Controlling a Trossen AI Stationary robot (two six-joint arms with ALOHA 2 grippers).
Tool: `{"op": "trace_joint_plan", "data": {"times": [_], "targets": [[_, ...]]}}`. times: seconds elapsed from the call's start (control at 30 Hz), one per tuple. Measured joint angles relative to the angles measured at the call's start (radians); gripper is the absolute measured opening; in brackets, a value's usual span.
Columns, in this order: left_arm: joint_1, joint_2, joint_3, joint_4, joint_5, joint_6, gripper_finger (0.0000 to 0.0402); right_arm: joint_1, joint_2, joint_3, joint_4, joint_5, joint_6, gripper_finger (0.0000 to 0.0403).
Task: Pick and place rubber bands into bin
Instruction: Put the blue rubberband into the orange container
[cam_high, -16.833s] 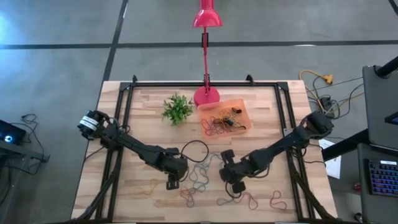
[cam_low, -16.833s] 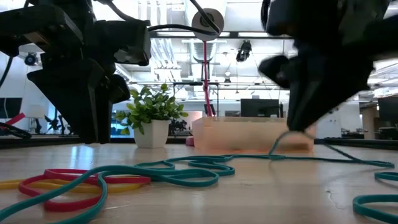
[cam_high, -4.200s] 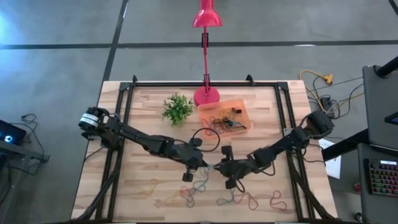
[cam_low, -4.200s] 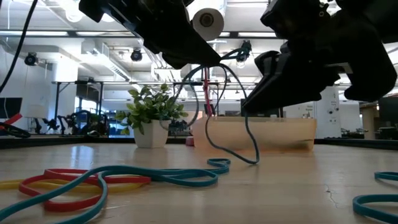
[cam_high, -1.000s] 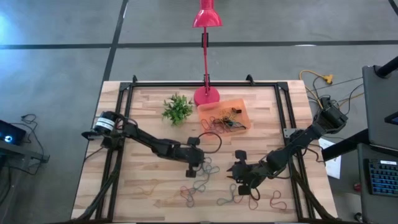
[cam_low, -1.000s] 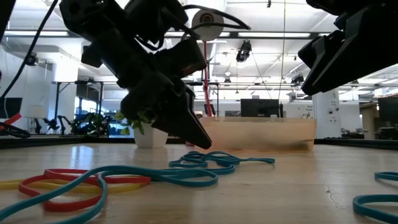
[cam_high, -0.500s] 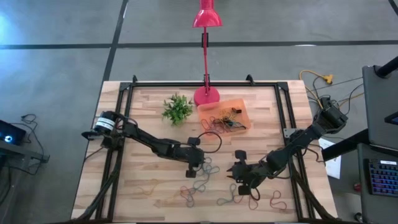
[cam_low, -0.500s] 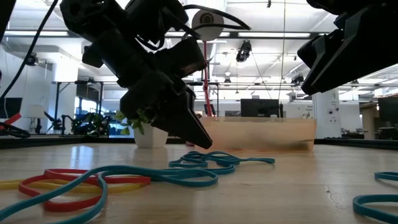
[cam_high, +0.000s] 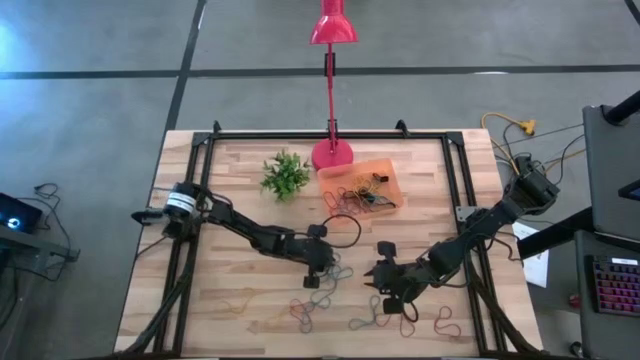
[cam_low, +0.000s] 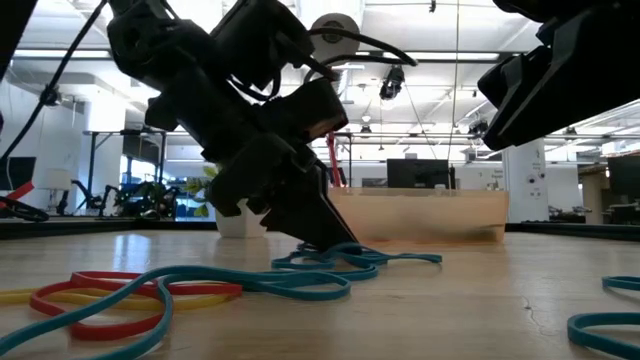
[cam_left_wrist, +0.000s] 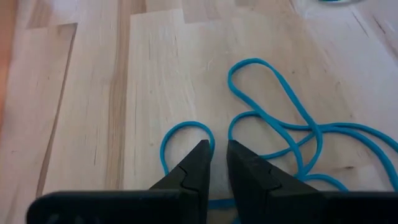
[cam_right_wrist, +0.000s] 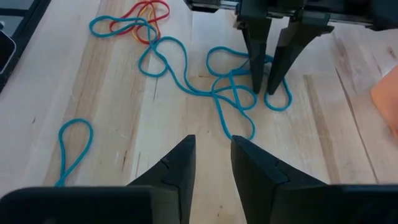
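A tangle of blue rubber bands (cam_high: 336, 270) lies on the wooden table near its middle. My left gripper (cam_left_wrist: 218, 149) slants down at it, fingers a narrow gap apart, tips on either side of a strand in the tangle (cam_right_wrist: 231, 79). My right gripper (cam_right_wrist: 211, 149) hangs open above the table to the right of the tangle, with nothing between its fingers. More bands, red, yellow and blue (cam_low: 120, 297), lie toward the near edge. The orange bin (cam_high: 388, 168) stands at the far middle with several bands in it. My left gripper comes slanting down from the table's left, its fingertips (cam_low: 343, 244) down at the blue tangle's far loops (cam_left_wrist: 186, 132). I cannot tell whether they touch a band. No strand shows pinched between them.
A small green plant (cam_high: 285, 175) and the pink lamp's round base (cam_high: 332, 155) stand left of the bin. Loose bands lie along the near edge (cam_high: 441, 320). Black frame rails (cam_high: 200, 190) run along the table's left and right sides.
My left gripper has sunk and moved a little toward the table's right, bringing its fingertips down to the blue tangle. The blue strand that was stretched up to my right gripper now lies in loops on the table.
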Motion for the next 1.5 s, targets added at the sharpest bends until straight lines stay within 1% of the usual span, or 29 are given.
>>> {"op": "trace_joint_plan", "data": {"times": [0.13, 0.23, 0.3, 0.57, 0.67, 0.83, 1.03, 1.3, 1.4, 1.5], "targets": [[0.007, 0.000, -0.001, -0.003, 0.007, 0.000, 0.0034, 0.000, 0.000, 0.000, 0.000, 0.000, 0.009, 0.0087], [0.014, -0.001, -0.002, -0.012, 0.015, 0.000, 0.0011, 0.000, 0.000, 0.000, 0.000, 0.000, 0.025, 0.0081], [0.017, -0.001, -0.005, -0.016, 0.014, 0.000, 0.0004, 0.000, 0.000, 0.000, 0.000, -0.001, 0.026, 0.0079], [0.018, -0.026, -0.004, -0.035, -0.006, 0.000, 0.0000, 0.005, 0.000, -0.002, 0.001, -0.001, 0.026, 0.0080], [0.020, -0.055, -0.003, -0.056, -0.019, 0.004, 0.0000, 0.005, 0.000, -0.002, 0.000, -0.002, 0.026, 0.0082], [0.020, -0.128, -0.001, -0.031, -0.014, 0.010, 0.0000, 0.005, 0.000, -0.002, 0.000, -0.002, 0.025, 0.0077], [0.018, -0.183, -0.002, -0.028, -0.008, 0.027, 0.0000, 0.005, 0.001, -0.002, -0.002, -0.004, 0.025, 0.0072], [0.018, -0.182, -0.008, -0.161, 0.003, 0.025, 0.0000, 0.005, 0.001, -0.002, -0.002, -0.004, 0.024, 0.0083], [0.017, -0.182, -0.011, -0.179, 0.009, 0.002, 0.0000, 0.005, 0.001, -0.002, -0.001, -0.004, 0.021, 0.0087], [0.017, -0.182, -0.012, -0.184, 0.035, 0.000, 0.0000, 0.005, 0.001, -0.002, -0.001, -0.003, 0.021, 0.0091]]}}
